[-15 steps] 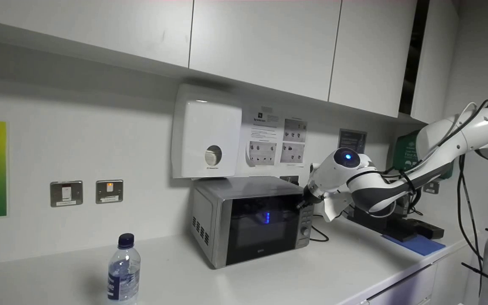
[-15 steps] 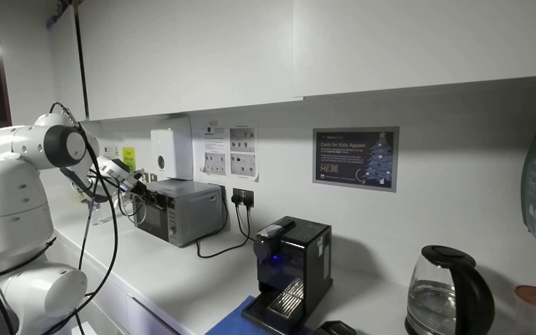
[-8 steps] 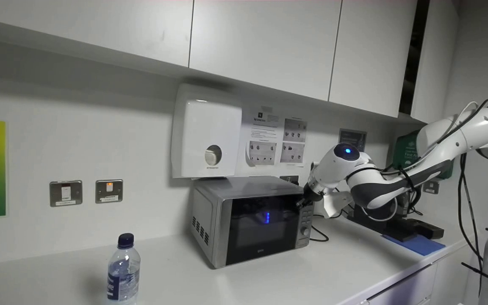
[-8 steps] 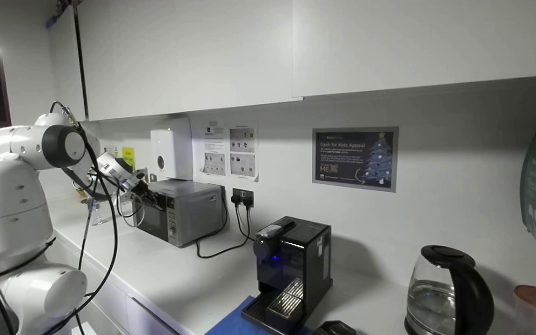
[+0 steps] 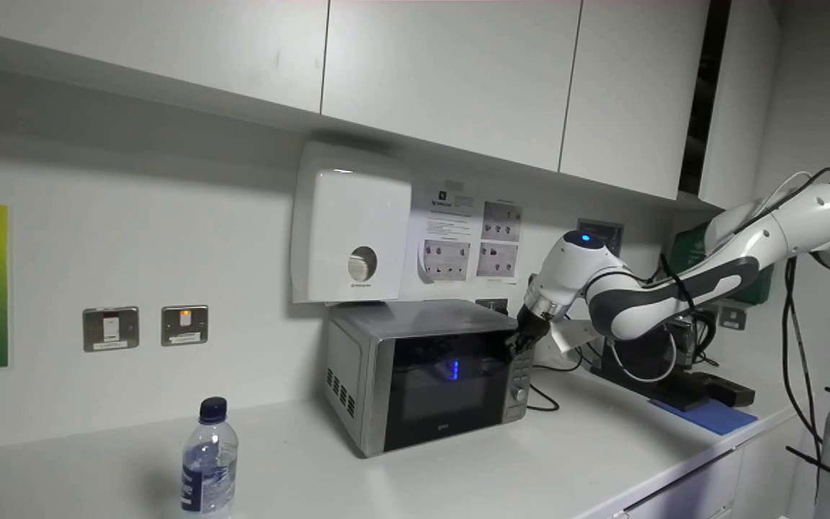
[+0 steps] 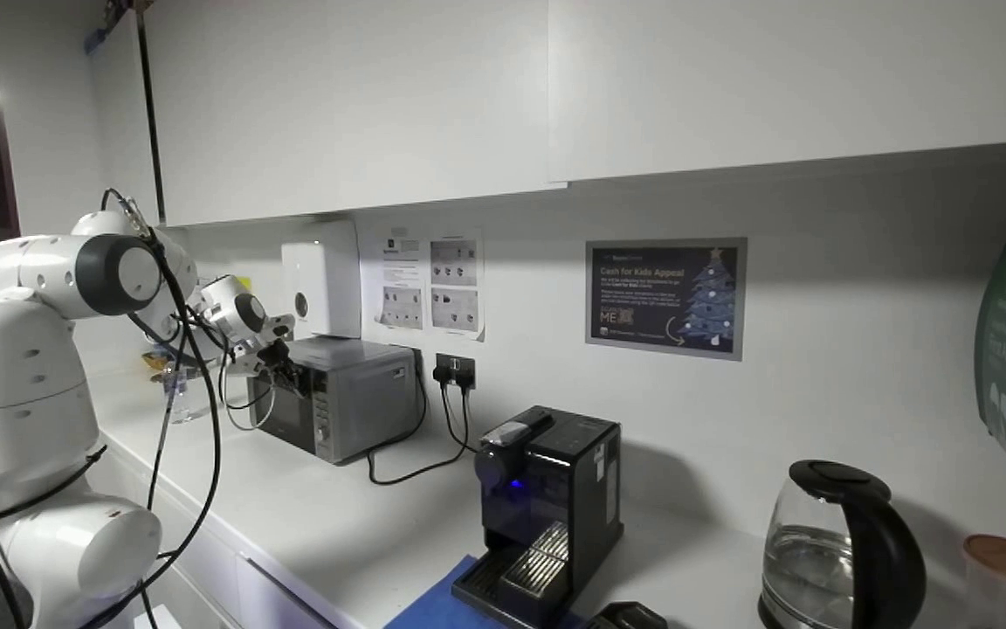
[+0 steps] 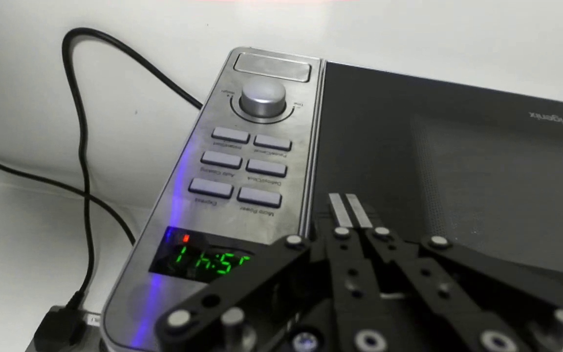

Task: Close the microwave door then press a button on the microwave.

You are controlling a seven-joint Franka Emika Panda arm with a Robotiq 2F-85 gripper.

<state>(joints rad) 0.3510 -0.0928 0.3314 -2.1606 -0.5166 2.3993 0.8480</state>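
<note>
I count one long white counter (image 5: 458, 479) in both exterior views, and my one arm (image 6: 23, 376) extends over it. One white wall box (image 5: 354, 223) is mounted above one microwave (image 6: 363, 402), which sits on the counter by the wall. The microwave has one dark glass door (image 5: 436, 400), flush with its front as far as I can see, and one narrow control strip (image 7: 235, 221) beside it. Further along stand one black coffee machine (image 6: 555, 489) and, beyond that, one glass kettle (image 6: 822, 550); on the microwave's opposite side I have one capped bottle (image 5: 210, 465). My hand (image 7: 350, 210) has its two fingers together, the tips in front of the door just beside the strip; I can't tell whether they touch it. On the strip I count one lit display (image 7: 193, 254), one round dial (image 7: 263, 97) and six labelled buttons (image 7: 266, 167), in three rows of two.
</note>
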